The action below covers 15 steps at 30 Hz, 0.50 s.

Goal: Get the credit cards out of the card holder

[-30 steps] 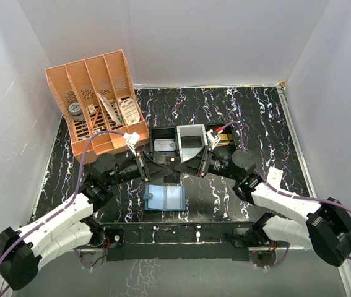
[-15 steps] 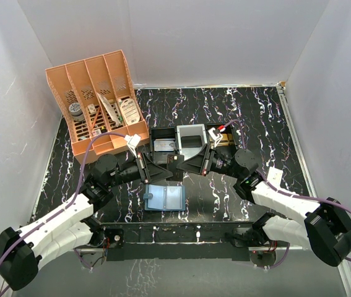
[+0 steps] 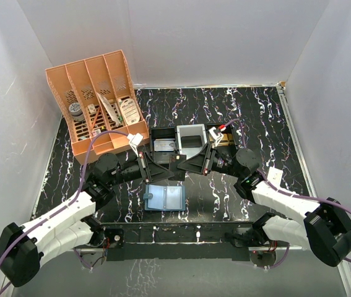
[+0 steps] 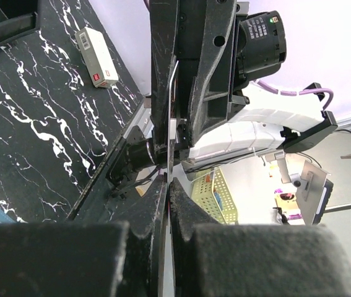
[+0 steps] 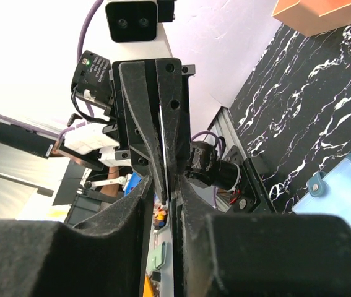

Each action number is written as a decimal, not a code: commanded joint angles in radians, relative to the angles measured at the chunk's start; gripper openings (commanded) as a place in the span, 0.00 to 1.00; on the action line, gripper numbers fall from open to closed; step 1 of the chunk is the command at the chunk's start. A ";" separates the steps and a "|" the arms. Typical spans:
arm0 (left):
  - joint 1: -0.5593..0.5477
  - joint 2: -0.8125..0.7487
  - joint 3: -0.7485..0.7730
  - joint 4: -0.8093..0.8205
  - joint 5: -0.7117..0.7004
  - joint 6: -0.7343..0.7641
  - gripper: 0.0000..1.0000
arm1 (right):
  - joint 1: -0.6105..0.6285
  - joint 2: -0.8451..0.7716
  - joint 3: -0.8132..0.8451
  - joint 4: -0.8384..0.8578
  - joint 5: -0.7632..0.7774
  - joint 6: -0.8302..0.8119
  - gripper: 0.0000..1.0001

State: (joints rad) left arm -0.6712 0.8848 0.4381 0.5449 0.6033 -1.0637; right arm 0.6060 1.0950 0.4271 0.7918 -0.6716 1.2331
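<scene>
The card holder [image 3: 164, 198] lies open on the table, light blue inside facing up; its corner also shows in the right wrist view [image 5: 342, 192]. Above it my two grippers meet tip to tip. My left gripper [image 4: 168, 182] is shut on a thin credit card [image 4: 171, 111], seen edge-on, that reaches into the right gripper's jaws. My right gripper [image 5: 168, 185] has its jaws narrowly apart around the card's other end [image 5: 164, 142], with a gap on one side. From above, the card shows between the left gripper [image 3: 163, 166] and the right gripper [image 3: 184, 166].
A black tray [image 3: 161, 143] and a white tray [image 3: 190, 139] stand just behind the grippers. An orange divided organizer [image 3: 98, 102] with several items is at the back left. A small white box with a red mark [image 4: 96, 57] lies on the table to the right.
My right gripper has hardly moved, and the tips of both grippers still meet at the card. The card holder has not moved.
</scene>
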 commanded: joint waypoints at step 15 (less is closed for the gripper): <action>0.001 0.007 -0.053 0.180 -0.018 -0.078 0.00 | 0.003 0.021 0.036 0.121 -0.058 0.032 0.00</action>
State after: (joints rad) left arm -0.6712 0.8879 0.3878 0.6647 0.5995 -1.1347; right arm 0.6064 1.1336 0.4297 0.8345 -0.7292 1.2552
